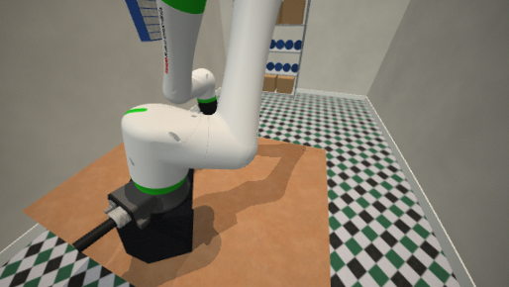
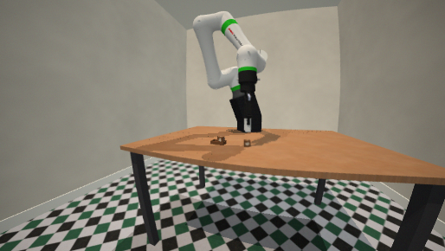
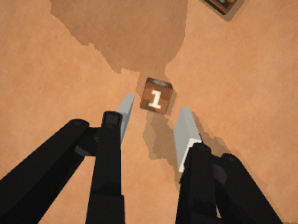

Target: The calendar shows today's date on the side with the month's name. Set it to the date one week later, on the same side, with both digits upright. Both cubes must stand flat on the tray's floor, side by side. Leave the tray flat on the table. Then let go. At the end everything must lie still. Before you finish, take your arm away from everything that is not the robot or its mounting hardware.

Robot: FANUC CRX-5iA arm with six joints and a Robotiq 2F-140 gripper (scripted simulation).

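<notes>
A small wooden cube showing a white 1 [image 3: 156,95] lies on the table by itself; it also shows in the exterior view [image 2: 247,143]. My gripper [image 3: 154,113] hangs above it, pointing down, with its fingers partly apart and nothing between them; in the exterior view the fingertips [image 2: 248,128] stand a little above the cube. The tray also shows in the exterior view [image 2: 219,140], left of the loose cube. The month's name is not readable.
The arm's base [image 1: 155,218] stands on the wooden table and its white links block the top view of the cubes. A shelf with boxes [image 1: 284,47] stands at the far wall. The table's edges are far from the cubes.
</notes>
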